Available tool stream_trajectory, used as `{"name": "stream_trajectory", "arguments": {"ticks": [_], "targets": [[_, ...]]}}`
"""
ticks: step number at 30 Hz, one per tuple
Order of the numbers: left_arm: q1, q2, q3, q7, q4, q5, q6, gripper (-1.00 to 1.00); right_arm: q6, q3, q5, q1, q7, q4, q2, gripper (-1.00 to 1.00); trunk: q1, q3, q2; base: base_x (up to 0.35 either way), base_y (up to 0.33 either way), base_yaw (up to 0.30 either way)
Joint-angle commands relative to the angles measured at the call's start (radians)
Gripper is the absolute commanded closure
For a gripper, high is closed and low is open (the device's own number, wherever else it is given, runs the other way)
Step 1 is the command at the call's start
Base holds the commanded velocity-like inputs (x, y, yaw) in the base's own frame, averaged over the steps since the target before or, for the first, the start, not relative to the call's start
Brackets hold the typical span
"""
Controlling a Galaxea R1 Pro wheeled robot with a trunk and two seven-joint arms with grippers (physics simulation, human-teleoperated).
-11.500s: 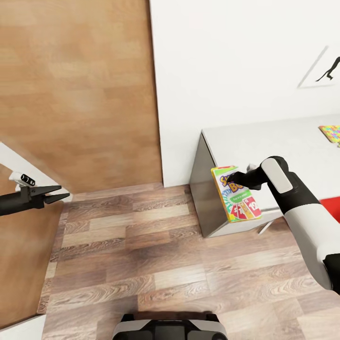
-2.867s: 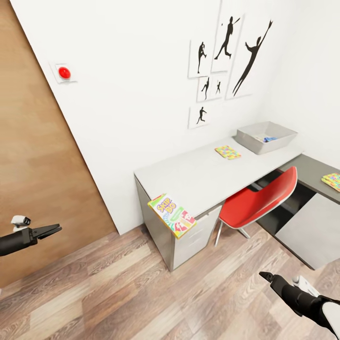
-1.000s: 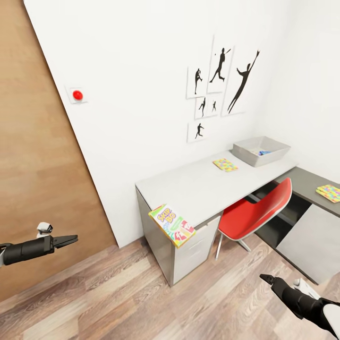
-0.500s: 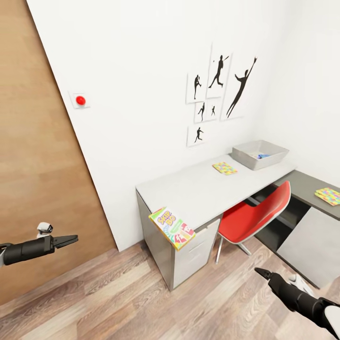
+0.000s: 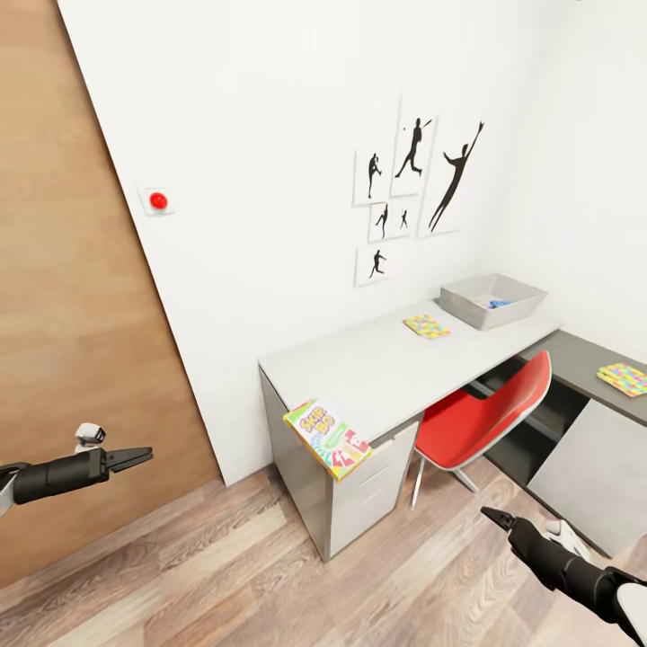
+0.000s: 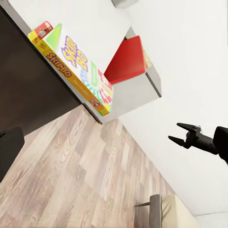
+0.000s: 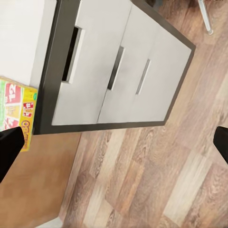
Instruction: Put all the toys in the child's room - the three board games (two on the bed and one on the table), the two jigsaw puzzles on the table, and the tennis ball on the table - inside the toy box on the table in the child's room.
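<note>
Since the earlier frames the right arm has let go of the Skip-Bo board game [image 5: 328, 439] and dropped low, and the head camera has swung to take in the whole desk; over the last second little but the view has shifted. In the head view the game lies on the near corner of the table [image 5: 386, 364], overhanging the edge, well apart from the toy box [image 5: 492, 300] at the far end by the wall, which already holds something small and blue I cannot identify. One jigsaw puzzle [image 5: 427, 325] lies just before the box, another [image 5: 626, 378] on the side wing past the red chair [image 5: 485, 411]. The left gripper [image 5: 135, 457] hovers empty, fingers slightly parted; the right gripper [image 5: 496, 518] hangs low, wide open, carrying nothing. From the left wrist view the game [image 6: 73, 66] juts over the desk edge. The right wrist view shows the drawer unit [image 7: 114, 71] and a corner of the game [image 7: 16, 111], fingers spread wide. By my reckoning nearly everything is left to box up.
</note>
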Motion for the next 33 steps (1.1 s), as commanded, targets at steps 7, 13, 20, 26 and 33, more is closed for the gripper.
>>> {"name": "stream_trajectory", "arguments": {"ticks": [7,13,20,26,33], "targets": [[-0.001,-0.009,0.0,-0.002,0.0,-0.001,0.011,-1.0,0.004,-0.001,-0.01,-0.001,-0.009,-0.001,0.002,-1.0,0.001,0.009,-0.002,0.0,0.0,0.0],[-0.001,-0.015,0.0,-0.002,0.0,-0.001,0.011,-1.0,0.003,0.001,-0.009,-0.001,-0.009,-0.001,0.006,-1.0,0.001,0.014,-0.002,0.0,0.0,-0.012],[-0.001,-0.021,0.0,-0.002,0.0,-0.002,0.011,-1.0,0.003,0.004,-0.008,-0.001,-0.011,-0.001,0.008,-1.0,0.001,0.015,-0.002,0.0,0.0,-0.002],[-0.001,-0.024,0.0,-0.003,0.0,-0.002,0.011,-1.0,0.003,0.002,-0.009,-0.001,-0.011,-0.002,0.009,-1.0,0.001,0.015,-0.002,0.0,0.0,0.0],[-0.001,-0.024,0.0,-0.004,0.0,-0.002,0.011,-1.0,0.006,0.003,-0.011,-0.001,-0.009,-0.004,0.009,-1.0,0.001,0.015,-0.002,0.0,0.0,0.0]]}}
